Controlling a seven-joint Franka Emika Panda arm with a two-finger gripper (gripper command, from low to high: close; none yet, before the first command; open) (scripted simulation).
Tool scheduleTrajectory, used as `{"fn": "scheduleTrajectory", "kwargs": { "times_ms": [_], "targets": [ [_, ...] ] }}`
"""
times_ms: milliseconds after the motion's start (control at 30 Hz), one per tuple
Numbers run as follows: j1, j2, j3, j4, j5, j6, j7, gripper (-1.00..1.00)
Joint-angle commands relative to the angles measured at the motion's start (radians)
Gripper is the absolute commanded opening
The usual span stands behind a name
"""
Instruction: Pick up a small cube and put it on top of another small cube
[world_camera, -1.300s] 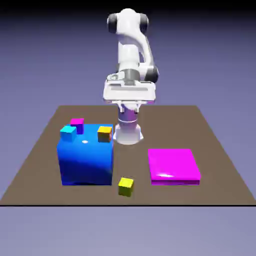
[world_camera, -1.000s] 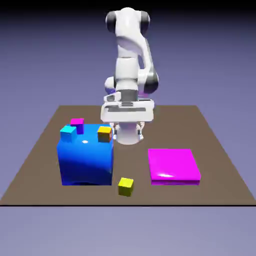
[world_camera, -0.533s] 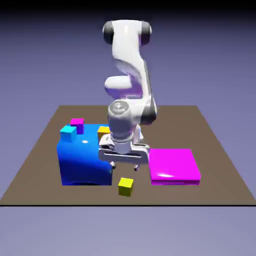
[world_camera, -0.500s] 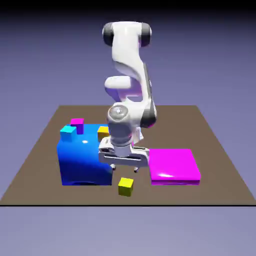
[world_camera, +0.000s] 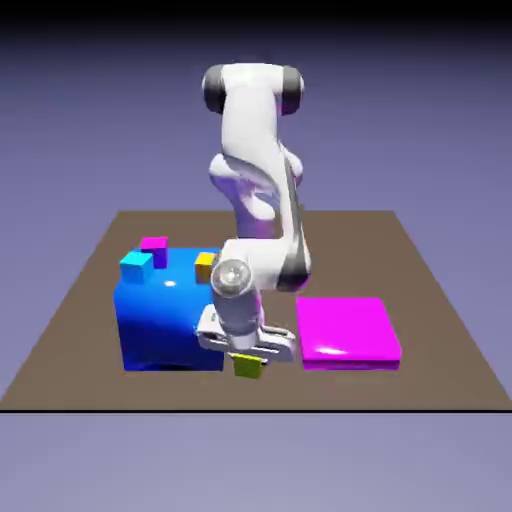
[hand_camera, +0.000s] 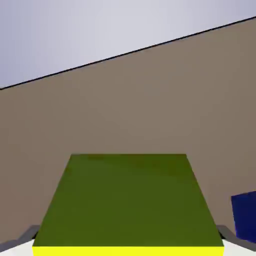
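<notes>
A small yellow cube (world_camera: 249, 368) is held just above the brown table (world_camera: 80, 300) near its front edge. In the hand view the yellow cube (hand_camera: 127, 200) fills the lower middle, its top face large. My gripper (world_camera: 246, 357) has come down over it and closed on it, one fingertip on each side. The grey fingertips (hand_camera: 26, 236) show only at the bottom corners of the hand view. Three more small cubes rest on a big blue block (world_camera: 165, 322): cyan (world_camera: 137, 266), magenta (world_camera: 154, 245) and orange-yellow (world_camera: 205, 265), partly behind my arm.
A flat magenta slab (world_camera: 347, 332) lies on the table just to the exterior view's right of my hand. The big blue block stands close at the exterior view's left, and its dark blue corner (hand_camera: 245, 216) shows in the hand view.
The arm swung forward from above the table's back and came down. The hand now sits low over the yellow cube, which has been lifted a little.
</notes>
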Motion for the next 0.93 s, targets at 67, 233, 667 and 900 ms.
{"fn": "scheduleTrajectory", "kwargs": {
  "times_ms": [67, 233, 667, 900],
  "targets": [
    [-0.053, -0.109, -0.043, -0.003, -0.027, -0.097, -0.002, -1.0],
    [-0.14, -0.29, -0.114, -0.007, -0.067, -0.258, -0.008, -1.0],
    [-0.265, -0.602, -0.315, -0.172, -0.17, -0.456, -0.032, -1.0],
    [-0.266, -0.603, -0.316, -0.206, -0.171, -0.424, -0.032, 1.0]
  ]
}}
